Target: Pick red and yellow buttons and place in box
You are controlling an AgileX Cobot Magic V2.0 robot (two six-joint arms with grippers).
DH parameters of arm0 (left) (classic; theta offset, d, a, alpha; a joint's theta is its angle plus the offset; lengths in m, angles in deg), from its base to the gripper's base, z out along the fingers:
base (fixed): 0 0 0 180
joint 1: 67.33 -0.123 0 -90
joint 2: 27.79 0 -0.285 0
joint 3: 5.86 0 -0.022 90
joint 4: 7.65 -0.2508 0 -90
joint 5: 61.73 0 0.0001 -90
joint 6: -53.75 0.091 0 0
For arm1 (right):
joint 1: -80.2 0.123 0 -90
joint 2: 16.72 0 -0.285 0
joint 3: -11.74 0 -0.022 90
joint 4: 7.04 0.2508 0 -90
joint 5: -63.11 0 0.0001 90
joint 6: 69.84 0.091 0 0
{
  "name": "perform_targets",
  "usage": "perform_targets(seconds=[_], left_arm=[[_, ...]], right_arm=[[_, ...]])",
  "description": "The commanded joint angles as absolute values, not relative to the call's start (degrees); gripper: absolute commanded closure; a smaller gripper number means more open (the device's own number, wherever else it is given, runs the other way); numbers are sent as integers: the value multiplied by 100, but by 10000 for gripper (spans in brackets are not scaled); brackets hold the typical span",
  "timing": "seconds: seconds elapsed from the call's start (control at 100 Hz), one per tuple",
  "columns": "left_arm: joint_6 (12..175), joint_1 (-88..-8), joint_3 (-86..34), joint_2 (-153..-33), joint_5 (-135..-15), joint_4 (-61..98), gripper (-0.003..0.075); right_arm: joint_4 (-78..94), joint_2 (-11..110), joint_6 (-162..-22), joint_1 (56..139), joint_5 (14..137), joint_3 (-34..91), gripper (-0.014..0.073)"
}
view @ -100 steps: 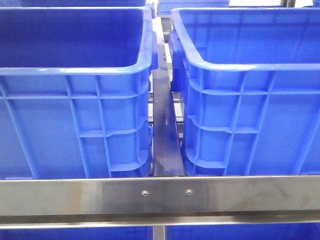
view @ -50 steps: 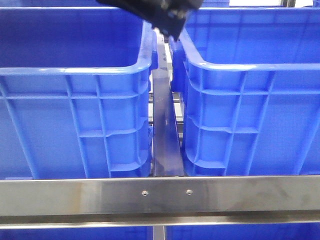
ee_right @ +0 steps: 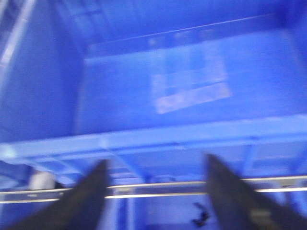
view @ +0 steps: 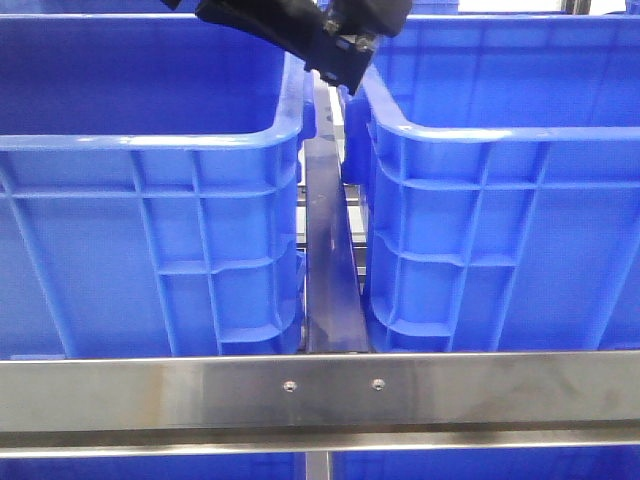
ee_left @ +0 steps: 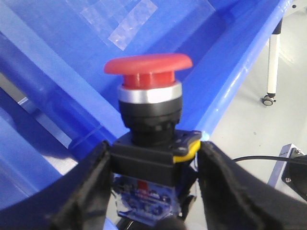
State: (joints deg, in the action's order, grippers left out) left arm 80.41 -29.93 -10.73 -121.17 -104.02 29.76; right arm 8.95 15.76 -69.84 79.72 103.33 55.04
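The left claw (ee_left: 151,191) is closed on the black body of a red button (ee_left: 148,88), cap upright above the fingers, over a blue crate (ee_left: 57,57). The right claw (ee_right: 156,191) stands wide apart, empty.

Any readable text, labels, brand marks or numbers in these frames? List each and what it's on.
No readable text in any view.
Red button: no marking visible on the cap; the clear base block shows a small red patch, too small to read.
Tape patches on the blue crate wall: blank.
Pale patch on the crate floor: blurred, unreadable.
Steel rail: two screws only, no lettering.
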Motion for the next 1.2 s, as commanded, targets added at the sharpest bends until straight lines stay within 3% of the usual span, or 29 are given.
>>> perform_targets(seconds=[0.0,0.22,0.53,0.91,1.19], left_arm=[[8036,-2942,-915,-11911,-10194,3246,490],[8036,-2942,-915,-11911,-10209,3246,490],[8036,-2942,-915,-11911,-10396,3246,490],[8036,-2942,-915,-11911,-10444,3339,490],[8036,-2942,-915,-11911,-10458,3339,490]], right_arm=[[1574,2064,-7213,7980,10014,5024,-58],[3771,3051,-8334,7980,10162,4384,22],[6142,4769,-9633,7987,11391,3692,25],[6323,6392,-9817,8952,11510,2750,25],[6323,6830,-9812,9279,11638,2502,25]])
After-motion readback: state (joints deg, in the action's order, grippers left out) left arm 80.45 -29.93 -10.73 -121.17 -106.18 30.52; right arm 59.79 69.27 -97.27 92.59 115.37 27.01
